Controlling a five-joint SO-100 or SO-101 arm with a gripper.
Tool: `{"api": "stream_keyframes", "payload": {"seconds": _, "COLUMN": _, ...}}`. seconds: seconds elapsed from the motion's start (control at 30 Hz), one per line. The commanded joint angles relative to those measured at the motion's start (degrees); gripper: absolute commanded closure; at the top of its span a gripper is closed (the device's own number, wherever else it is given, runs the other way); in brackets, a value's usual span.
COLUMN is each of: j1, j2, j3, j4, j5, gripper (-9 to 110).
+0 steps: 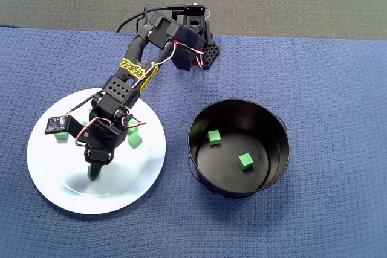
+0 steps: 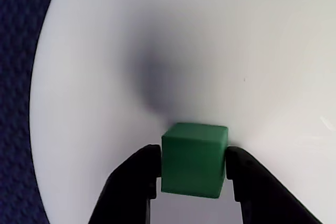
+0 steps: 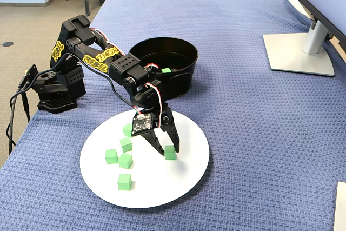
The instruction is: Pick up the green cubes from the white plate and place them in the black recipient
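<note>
My gripper is shut on one green cube, black fingers pressing both its sides. It is low over the white plate; whether the cube is off the surface I cannot tell. In the overhead view the gripper points down at the plate's near part. In the fixed view the held cube sits between the fingertips, with several loose green cubes left of it on the plate. The black recipient stands right of the plate with two green cubes on its bottom.
A blue woven cloth covers the table. The arm's base stands behind the plate, at the table's edge. A monitor stand sits at the far right of the fixed view. The pot is close to the plate's far rim.
</note>
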Motion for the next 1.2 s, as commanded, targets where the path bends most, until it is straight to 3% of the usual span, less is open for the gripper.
{"api": "stream_keyframes", "payload": {"seconds": 0.0, "j1": 0.5, "j2": 1.8, "j3": -2.1, "j4": -1.6, "j5": -1.1, "gripper": 98}}
{"api": "stream_keyframes", "payload": {"seconds": 0.43, "j1": 0.9, "j2": 3.6, "j3": -0.9, "j4": -2.9, "j5": -0.1, "gripper": 102}}
{"api": "stream_keyframes", "payload": {"seconds": 0.53, "j1": 1.4, "j2": 8.3, "j3": -3.1, "j4": 2.5, "j5": 0.2, "gripper": 102}}
{"api": "stream_keyframes", "payload": {"seconds": 0.77, "j1": -0.4, "j2": 34.0, "j3": 8.7, "j4": 12.7, "j5": -1.6, "gripper": 102}}
{"api": "stream_keyframes", "payload": {"seconds": 1.0, "j1": -7.1, "j2": 58.1, "j3": 27.1, "j4": 14.1, "j5": 6.2, "gripper": 102}}
{"api": "stream_keyframes", "payload": {"seconds": 1.17, "j1": -19.2, "j2": 68.7, "j3": 31.2, "j4": 18.9, "j5": 14.9, "gripper": 102}}
